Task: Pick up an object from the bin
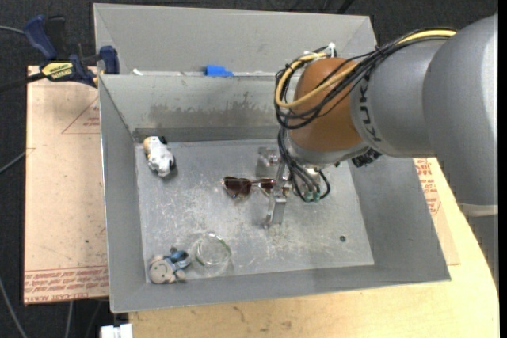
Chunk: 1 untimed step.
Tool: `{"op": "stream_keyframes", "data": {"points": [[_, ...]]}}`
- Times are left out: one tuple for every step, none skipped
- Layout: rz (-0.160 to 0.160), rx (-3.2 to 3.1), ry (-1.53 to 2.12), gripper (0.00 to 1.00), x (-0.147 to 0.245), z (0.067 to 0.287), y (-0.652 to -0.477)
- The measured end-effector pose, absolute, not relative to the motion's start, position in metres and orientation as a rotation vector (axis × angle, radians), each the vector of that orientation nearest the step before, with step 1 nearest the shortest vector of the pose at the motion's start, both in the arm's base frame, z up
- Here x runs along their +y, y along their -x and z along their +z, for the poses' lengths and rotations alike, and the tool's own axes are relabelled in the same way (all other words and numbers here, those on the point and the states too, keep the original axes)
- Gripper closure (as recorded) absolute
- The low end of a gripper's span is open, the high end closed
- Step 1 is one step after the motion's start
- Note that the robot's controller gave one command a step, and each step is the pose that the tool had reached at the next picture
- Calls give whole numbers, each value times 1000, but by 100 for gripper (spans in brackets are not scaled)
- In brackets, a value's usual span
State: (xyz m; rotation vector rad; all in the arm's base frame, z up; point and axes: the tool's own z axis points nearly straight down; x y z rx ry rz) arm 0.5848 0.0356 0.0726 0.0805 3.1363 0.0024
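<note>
Sunglasses [244,186] with dark brownish lenses lay near the middle of the bin [325,245] floor, the lenses side by side along the 9-to-3 line; the tool [273,216] stood just beside them, at about 4 o'clock from the right lens, its tip low by the floor; whether it touched the frame could not be told; whether the tool was open or closed could not be told either. The arm [444,99] came in from 3 o'clock; its orange cover [325,103], looped with yellow and black cables [295,91], sat above the tool. A white toy [158,156] lay at 10 o'clock of the floor, close to the back wall; a clear cup [211,252] lay at 7 o'clock, near the front wall; a small figure [165,269] sat just beside it, toward 8 o'clock, in the front corner; a blue piece [218,72] showed at 12 o'clock, at the back wall's top edge; all four were well apart from the tool.
</note>
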Motion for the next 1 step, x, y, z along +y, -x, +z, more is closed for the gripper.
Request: {"op": "stream_keyframes", "data": {"points": [[2, 3136, -67, 100, 21, 71, -604]]}}
